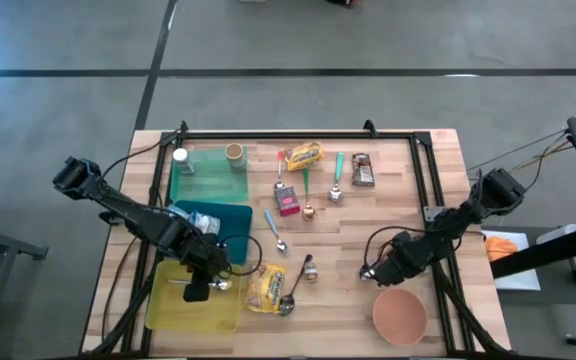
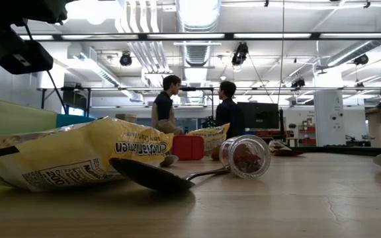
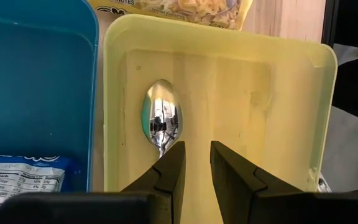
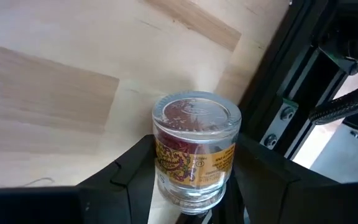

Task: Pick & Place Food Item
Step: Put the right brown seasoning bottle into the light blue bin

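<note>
Wooden planks make up the bench (image 1: 408, 190), framed by a dark rail and set on a grey floor. On the robot's right side, the right end effector (image 4: 188, 186) has its two dark fingers closed around a small glass jar (image 4: 194, 146) with a clear lid and a yellow label, holding it by the lower body just above the wood. From overhead this end effector sits near the bench's right rail, just beside a pink bowl (image 1: 400, 315). The left end effector (image 3: 196, 171) hovers over a yellow tray (image 3: 291, 93) with a narrow gap between its fingers and nothing gripped; a spoon (image 3: 161, 121) lies in the tray directly ahead of the fingertips. A blue tray (image 3: 36, 81) lies alongside the yellow one, holding a printed packet (image 3: 17, 177). A yellow noodle packet (image 2: 58, 155) lies near the bench's front edge with a second spoon (image 2: 154, 175) beside it. Two people (image 2: 197, 106) stand in the room far behind the bench
</note>
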`<move>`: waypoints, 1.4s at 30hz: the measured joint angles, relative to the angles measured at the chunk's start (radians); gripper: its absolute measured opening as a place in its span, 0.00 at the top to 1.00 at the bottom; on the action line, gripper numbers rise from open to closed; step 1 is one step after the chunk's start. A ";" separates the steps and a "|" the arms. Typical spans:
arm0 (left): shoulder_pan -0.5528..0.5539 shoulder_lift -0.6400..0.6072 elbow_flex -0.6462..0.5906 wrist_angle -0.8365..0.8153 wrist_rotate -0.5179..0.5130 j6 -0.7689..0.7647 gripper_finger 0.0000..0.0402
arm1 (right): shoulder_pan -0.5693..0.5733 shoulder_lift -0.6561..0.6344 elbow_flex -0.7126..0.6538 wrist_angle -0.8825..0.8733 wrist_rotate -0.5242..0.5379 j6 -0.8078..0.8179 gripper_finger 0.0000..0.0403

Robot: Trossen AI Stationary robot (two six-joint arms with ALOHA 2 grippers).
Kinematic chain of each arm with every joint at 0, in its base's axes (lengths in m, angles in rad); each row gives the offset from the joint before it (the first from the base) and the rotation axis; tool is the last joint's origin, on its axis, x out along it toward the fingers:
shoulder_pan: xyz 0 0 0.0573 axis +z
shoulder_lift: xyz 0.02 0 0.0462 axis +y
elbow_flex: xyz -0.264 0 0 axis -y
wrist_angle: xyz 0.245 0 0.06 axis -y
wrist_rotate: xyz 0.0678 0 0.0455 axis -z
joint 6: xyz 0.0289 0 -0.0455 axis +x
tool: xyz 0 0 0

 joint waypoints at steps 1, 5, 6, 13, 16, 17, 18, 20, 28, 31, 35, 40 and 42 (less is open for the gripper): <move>0.000 0.000 0.000 0.000 0.000 0.000 0.79 | 0.000 0.000 0.008 0.008 0.005 0.000 0.56; 0.000 0.000 0.000 0.000 -0.002 0.000 0.79 | 0.000 -0.023 0.041 0.066 0.076 0.038 0.56; 0.000 0.000 0.000 0.000 -0.002 0.000 0.79 | 0.000 -0.034 0.046 0.082 0.104 0.058 0.56; 0.002 0.000 0.000 0.000 -0.008 0.000 0.79 | 0.000 -0.146 0.041 0.149 0.340 0.224 0.56; 0.006 0.000 0.000 0.000 -0.057 -0.034 0.79 | 0.000 -0.188 0.038 0.180 0.441 0.267 0.56; 0.009 0.000 0.000 0.001 -0.079 -0.050 0.79 | 0.000 -0.201 0.037 0.188 0.478 0.272 0.56; 0.012 0.000 0.000 0.001 -0.101 -0.068 0.79 | 0.000 -0.212 0.037 0.199 0.516 0.276 0.56; 0.020 0.000 0.000 0.007 -0.147 -0.104 0.79 | 0.000 -0.231 0.037 0.226 0.584 0.282 0.56; 0.022 -0.050 0.000 0.190 -0.483 -0.155 0.79 | 0.000 -0.262 0.037 0.341 0.885 0.347 0.56; 0.024 -0.070 0.000 0.316 -0.641 -0.161 0.79 | -0.001 -0.262 0.037 0.393 1.042 0.388 0.56; 0.043 -0.079 0.000 0.494 -0.829 -0.196 0.79 | -0.012 -0.262 0.037 0.478 1.276 0.435 0.56; 0.117 -0.070 0.000 0.643 -0.931 -0.179 0.79 | -0.064 -0.266 0.037 0.695 1.507 0.341 0.56; 0.161 -0.062 0.000 0.665 -0.925 -0.149 0.79 | -0.097 -0.270 0.037 0.823 1.533 0.229 0.56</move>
